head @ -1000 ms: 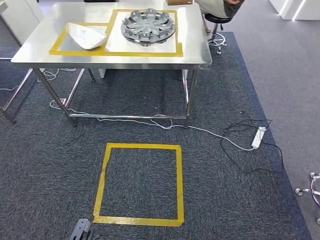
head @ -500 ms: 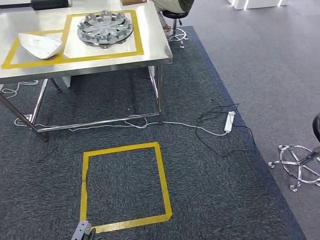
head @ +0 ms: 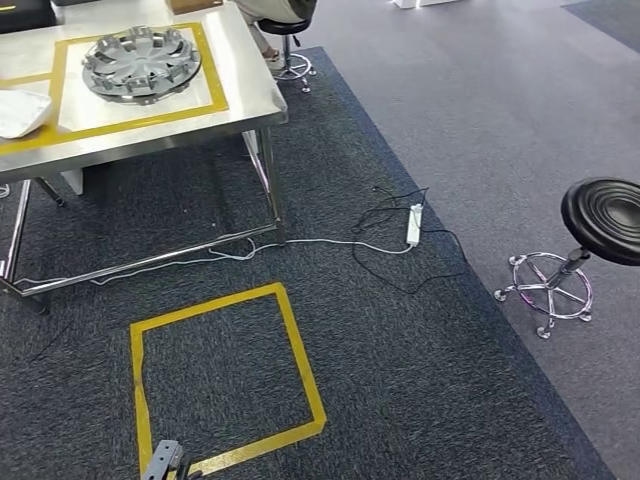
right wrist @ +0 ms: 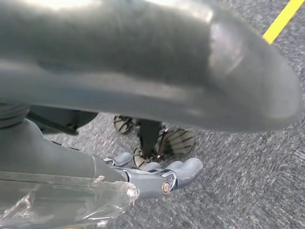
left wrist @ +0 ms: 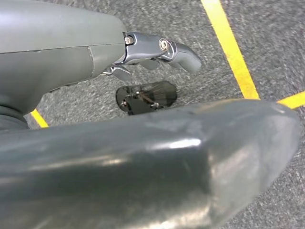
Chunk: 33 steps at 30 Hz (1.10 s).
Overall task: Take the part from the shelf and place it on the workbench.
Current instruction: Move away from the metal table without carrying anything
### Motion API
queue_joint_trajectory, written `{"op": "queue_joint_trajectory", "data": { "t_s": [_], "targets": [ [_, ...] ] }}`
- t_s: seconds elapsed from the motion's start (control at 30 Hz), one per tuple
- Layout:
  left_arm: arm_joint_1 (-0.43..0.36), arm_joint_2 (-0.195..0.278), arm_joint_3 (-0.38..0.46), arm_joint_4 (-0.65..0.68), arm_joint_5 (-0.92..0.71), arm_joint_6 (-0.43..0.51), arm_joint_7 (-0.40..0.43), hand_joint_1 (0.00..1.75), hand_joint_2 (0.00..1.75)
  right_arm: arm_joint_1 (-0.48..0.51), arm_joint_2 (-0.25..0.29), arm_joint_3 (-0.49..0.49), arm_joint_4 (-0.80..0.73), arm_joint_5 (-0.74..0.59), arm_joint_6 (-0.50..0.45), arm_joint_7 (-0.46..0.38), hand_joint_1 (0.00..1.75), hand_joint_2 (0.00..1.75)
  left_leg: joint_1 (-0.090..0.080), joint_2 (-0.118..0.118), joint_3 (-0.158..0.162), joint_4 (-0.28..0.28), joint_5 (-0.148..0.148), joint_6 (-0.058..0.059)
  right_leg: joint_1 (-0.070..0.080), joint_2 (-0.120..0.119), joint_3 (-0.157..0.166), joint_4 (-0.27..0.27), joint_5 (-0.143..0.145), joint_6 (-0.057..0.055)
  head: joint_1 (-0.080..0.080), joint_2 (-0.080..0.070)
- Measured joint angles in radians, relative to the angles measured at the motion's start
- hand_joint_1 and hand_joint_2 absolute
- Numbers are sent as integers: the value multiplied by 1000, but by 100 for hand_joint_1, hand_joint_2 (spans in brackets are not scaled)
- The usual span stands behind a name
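The left hand (left wrist: 158,50) is seen hanging over dark grey carpet (head: 423,380), fingers apart and nothing held in it. The right hand (right wrist: 162,176) is also seen above the carpet, empty with its fingers spread out, though that view is pretty blurry so the far fingers can't be made out well. A bit of clear plastic wrap (right wrist: 72,200) is stuck round the right wrist cover.

On the floor, a yellow tape square (head: 226,380) is laid out. Beyond it a steel workbench (head: 249,95) is seen, marked with yellow tape too. The part, a silver hubcap (head: 141,63), is lying flat on the workbench inside the taped frame, with a white piece (head: 19,110) beside it.

A white power strip (head: 413,224) with tangled cables is lying on the carpet, and a black stool (head: 604,220) is parked well off to the side.
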Motion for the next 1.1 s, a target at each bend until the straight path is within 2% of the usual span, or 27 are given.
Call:
{"op": "queue_joint_trajectory", "data": {
  "t_s": [0.07, 0.1, 0.13, 0.17, 0.2, 0.23, 0.27, 0.3, 0.33, 0.37, 0.4, 0.43, 0.47, 0.53, 0.6, 0.63, 0.67, 0.73, 0.77, 0.8, 0.83, 0.87, 0.9, 0.97, 1.0, 1.03, 1.1],
  "targets": [
    [-1, 0, 0, 0, -1, 0, -4, 0, 0, 1, 0, 0, 1, 0, 5, 0, 0, 0, -2, 18, 2, -1, -2, -11, 3, 15, -4, -7, -2, -19, 0, 0],
    [-2, 0, 0, 0, -1, 0, -6, 0, 0, 3, 0, 0, 1, 1, 6, 0, 0, 0, -1, 16, 3, 0, -5, -17, 3, 26, -6, -7, 0, -26, 0, 0],
    [-2, 0, 0, 0, -1, -1, -7, 0, 0, 4, 0, 0, 1, 3, 7, -1, 0, 0, 1, 1, -1, 11, -16, -23, 2, 36, -7, -10, 2, -34, -1, 0],
    [-2, 0, 0, 0, -1, -2, -8, 0, 0, 5, 0, 0, 1, 5, 9, -2, 0, 0, 3, -21, -15, 42, -39, -27, 0, 46, -8, -13, 5, -40, -3, 0],
    [0, 0, 0, 0, 0, -3, -8, 0, 0, 4, 0, 0, 1, 8, 11, -4, 0, 0, 4, -49, -40, 95, -71, -30, -1, 56, -8, -15, 8, -45, -5, 0],
    [2, 0, 0, 0, 0, -4, -6, 0, 0, 4, 0, 0, 1, 10, 13, -6, 0, 0, 4, -70, -74, 166, -107, -30, -1, 68, -10, -16, 10, -48, -6, 0],
    [5, 0, 0, 0, 0, -6, -3, 0, 0, 3, 0, 0, 1, 12, 15, -8, 0, 0, 4, -79, -110, 238, -136, -30, -1, 81, -11, -16, 11, -49, -7, 0],
    [8, 0, 0, 0, 0, -7, 0, 0, 0, 4, 0, 0, 2, 14, 16, -9, 0, 0, 3, -83, -137, 288, -147, -29, -1, 95, -11, -16, 12, -50, -7, 0],
    [9, -1, 0, 0, 0, -8, 4, 0, 0, 5, 0, 0, 2, 15, 17, -9, 0, 0, 3, -86, -148, 302, -136, -28, 0, 109, -11, -15, 12, -49, -7, 0],
    [10, -1, 0, 0, 0, -10, 5, 0, 0, 6, 0, 0, 2, 16, 17, -9, 0, 0, 4, -88, -141, 277, -107, -26, -1, 124, -11, -15, 13, -48, -7, 0],
    [9, 0, 0, 0, 0, -10, 7, 0, 0, 7, 0, 0, 2, 16, 18, -9, 0, 0, 5, -95, -117, 219, -66, -25, -2, 138, -11, -14, 14, -47, -7, 0],
    [9, 0, 1, 0, 0, -11, 7, 0, 0, 7, 0, 0, 2, 17, 18, -9, 0, 0, 7, -119, -87, 148, -28, -24, -1, 152, -12, -12, 14, -43, -8, 0],
    [9, 0, 1, 0, 0, -12, 7, 0, 0, 6, 0, 0, 2, 17, 18, -10, 0, 0, 11, -141, -61, 85, -3, -23, 0, 165, -16, -7, 15, -39, -8, 0],
    [8, -1, 1, 0, 0, -13, 8, 0, 0, 5, 0, 0, 1, 17, 19, -11, 0, 0, 14, -172, -38, 24, 10, -20, 1, 188, -26, -2, 16, -28, -9, 0],
    [7, -1, 1, 0, 0, -14, 8, 0, 0, 11, 0, 0, 1, 17, 19, -12, 0, 0, 14, -153, -36, 20, 11, -9, -2, 203, -35, -4, 20, -18, -9, 0],
    [6, -1, 1, 0, 1, -15, 8, 0, 0, 15, -1, 0, 2, 17, 19, -12, 0, 0, 15, -141, -36, 19, 13, -1, -1, 191, -41, 4, 14, -13, -7, 0],
    [5, -1, 1, 0, 1, -15, 8, 0, 0, 16, -1, 0, 2, 17, 19, -12, 0, 0, 16, -128, -35, 17, 15, 5, 0, 165, -54, 29, -3, -9, -3, 0],
    [8, -1, 1, 0, 1, -15, 8, 0, 0, 14, -1, 0, 2, 18, 19, -12, 0, 0, 14, -101, -33, 17, 15, 13, 1, 99, -106, 142, -68, 0, 3, 0],
    [10, -1, 1, 0, 0, -16, 8, 0, 0, 11, -1, 1, 2, 18, 20, -12, 0, 0, 13, -85, -33, 17, 14, 14, -1, 79, -139, 212, -101, 4, 5, 0],
    [12, -1, 1, 0, -1, -16, 8, 0, 0, 10, -1, 1, 2, 18, 20, -12, 0, 0, 11, -70, -33, 17, 13, 14, -3, 70, -163, 266, -121, 7, 4, 0],
    [12, 0, 1, 0, -3, -16, 6, 0, 0, 10, -1, 1, 2, 19, 19, -12, 0, 0, 11, -55, -32, 17, 12, 13, -5, 65, -170, 286, -122, 9, 4, 0],
    [12, 0, 1, 0, -6, -16, 4, 0, 0, 12, -1, 1, 3, 19, 17, -11, 0, 0, 11, -43, -30, 17, 11, 11, -7, 62, -155, 264, -104, 9, 4, 0],
    [12, 0, 1, 0, -9, -16, -2, 0, 0, 13, -1, 1, 3, 19, 14, -11, 0, 0, 12, -32, -27, 17, 9, 9, -8, 54, -122, 207, -74, 9, 5, 0],
    [12, 1, 0, 0, -17, -17, -17, 0, 0, 13, 0, 1, 3, 18, 7, -7, 0, 0, 8, -11, -20, 17, 2, -1, -7, 16, -42, 67, -23, 4, 4, 0],
    [12, 1, -1, 0, -21, -16, -24, 0, 0, 11, 0, 1, 4, 17, 5, -5, 0, 0, 6, -3, -16, 17, -1, -6, -5, 3, -18, 24, -11, -1, 3, 0],
    [12, 2, -1, 0, -24, -15, -30, 0, 0, 10, 1, 1, 4, 16, 4, -3, 0, 0, 3, 5, -13, 16, -2, -12, -2, -2, -9, 5, -9, -7, 2, 0],
    [10, 3, -3, 0, -29, -9, -34, 0, 0, 11, 1, 1, 5, 16, 4, -2, 0, 0, 4, 22, -9, 12, -3, -23, 1, 20, -14, 4, -7, -21, 1, 0]
  ]
}}
